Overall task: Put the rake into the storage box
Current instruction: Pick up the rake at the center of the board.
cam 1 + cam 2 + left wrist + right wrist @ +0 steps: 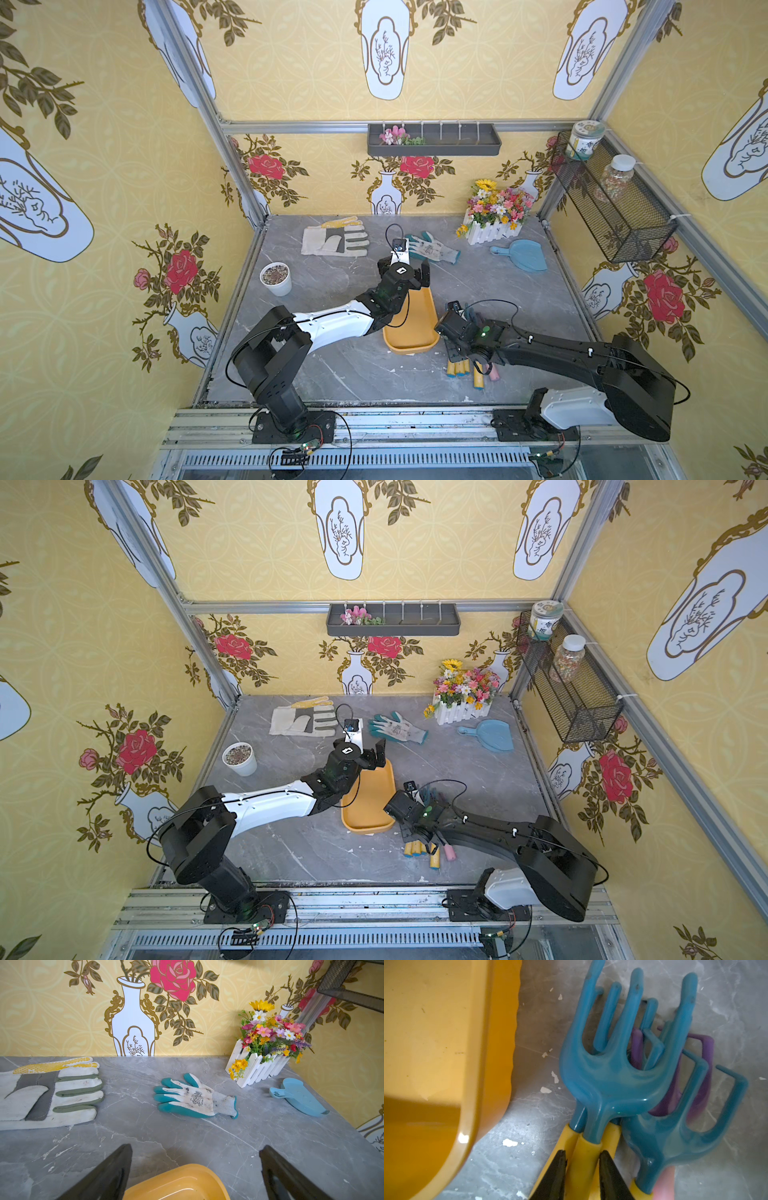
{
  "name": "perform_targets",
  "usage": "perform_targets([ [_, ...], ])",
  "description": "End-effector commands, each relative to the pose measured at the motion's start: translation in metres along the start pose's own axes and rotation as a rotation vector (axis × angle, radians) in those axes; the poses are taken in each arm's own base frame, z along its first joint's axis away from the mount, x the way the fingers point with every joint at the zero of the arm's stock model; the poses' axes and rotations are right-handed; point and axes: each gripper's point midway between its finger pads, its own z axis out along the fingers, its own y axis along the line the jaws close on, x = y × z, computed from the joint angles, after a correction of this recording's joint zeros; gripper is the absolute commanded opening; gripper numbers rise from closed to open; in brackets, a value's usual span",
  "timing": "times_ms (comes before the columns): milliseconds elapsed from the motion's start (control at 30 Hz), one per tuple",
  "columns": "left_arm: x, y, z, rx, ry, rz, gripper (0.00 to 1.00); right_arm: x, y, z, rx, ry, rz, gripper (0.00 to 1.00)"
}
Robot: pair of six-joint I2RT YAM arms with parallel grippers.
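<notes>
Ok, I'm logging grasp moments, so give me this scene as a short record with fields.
storage box: yellow tray, no rake in the part that shows
right gripper: shut on the yellow handle of the top teal rake
left gripper: open, empty, above the box's far end
other rakes: piled beside the box, partly under the gripped one
task state: rake not yet in the box

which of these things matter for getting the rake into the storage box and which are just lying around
Job: rake, gripped at its yellow handle by the right gripper; storage box.

Lying about: other rakes in the pile, work glove, teal glove, dustpan, flower box, white pot, wall trough, mesh basket.
</notes>
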Motion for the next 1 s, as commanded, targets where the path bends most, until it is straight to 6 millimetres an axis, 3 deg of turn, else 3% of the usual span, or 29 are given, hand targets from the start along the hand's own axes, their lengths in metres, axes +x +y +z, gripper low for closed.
perform_targets([
  [0,0.013,0.011,0.004,-0.072,0.041,0.014,1.00,0.000,0.001,0.002,-0.012,-0.003,0.010,0.29],
  [533,0.002,0.005,0.002,-0.053,0.036,-0.023,1.00,0.011,-0.014,0.007,0.005,0.021,0.068,0.11],
  [733,0.001,0.009,-0.001,-0.066,0.031,-0.024,1.00,0.013,-0.011,0.011,0.006,0.049,0.067,0.29],
  [867,0.000,0.013,-0.005,-0.070,0.020,-0.024,1.00,0.021,-0.010,0.018,0.015,0.088,0.061,0.34],
  [967,-0.001,0.014,-0.006,-0.073,0.017,-0.019,1.00,0.023,-0.010,0.021,0.021,0.101,0.062,0.30],
])
